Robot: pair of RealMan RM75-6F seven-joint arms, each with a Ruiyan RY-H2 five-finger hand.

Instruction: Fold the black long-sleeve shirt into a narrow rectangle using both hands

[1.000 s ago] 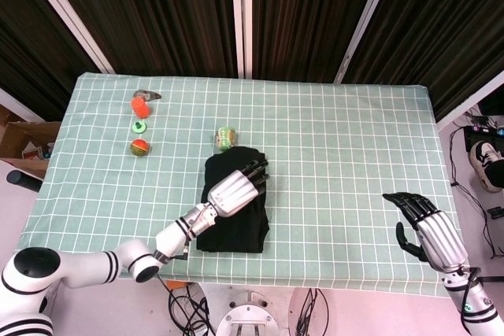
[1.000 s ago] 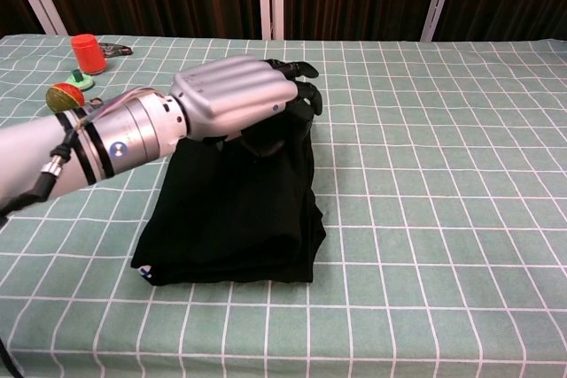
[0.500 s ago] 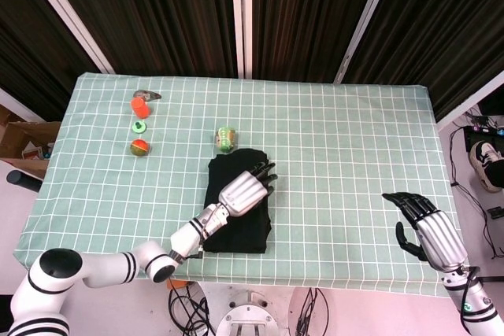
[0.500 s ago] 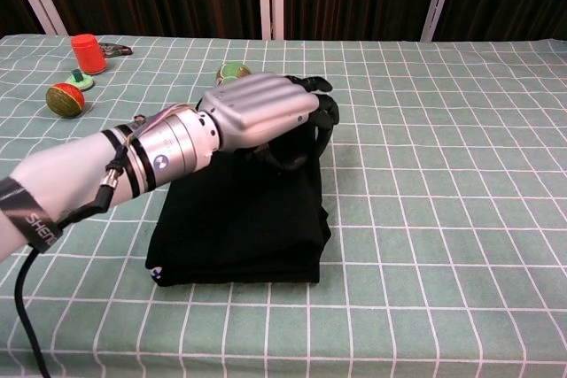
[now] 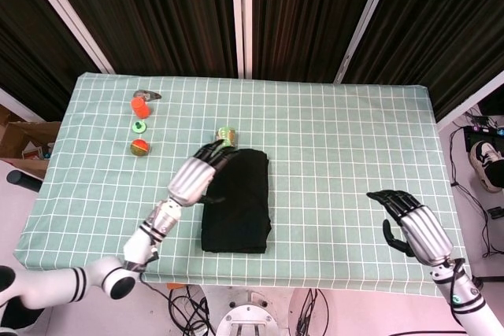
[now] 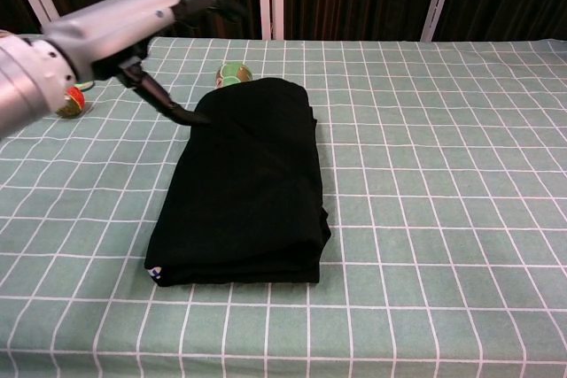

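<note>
The left hand (image 5: 193, 179) is unclenched, with its fingers apart and extended; it holds nothing. In the chest view the left hand (image 6: 106, 37) sits above the table, and one dark fingertip reaches down to the upper left edge of the black shirt (image 6: 244, 183); whether it touches the cloth or only lies close to it cannot be told. The left forearm runs from the near left corner of the table up toward the shirt, with the back of the hand facing upward.

The right hand (image 5: 409, 222) is also unclenched and holds nothing. Its fingers are spread and lightly curved, pointing toward the shirt. It is well apart from the shirt, at the near right edge of the table, and does not appear in the chest view.

The black shirt (image 5: 236, 201) lies folded as a narrow rectangle, flat on the green checked tablecloth (image 5: 346, 139), near the front edge at about mid-width. Its long side runs away from the robot.

A green can (image 5: 226, 134) lies just beyond the shirt's far end. Further left of the shirt stand an orange cup (image 5: 139, 106), a small green ring (image 5: 139, 126) and a red-and-green ball (image 5: 139, 146), all in a short row.
</note>
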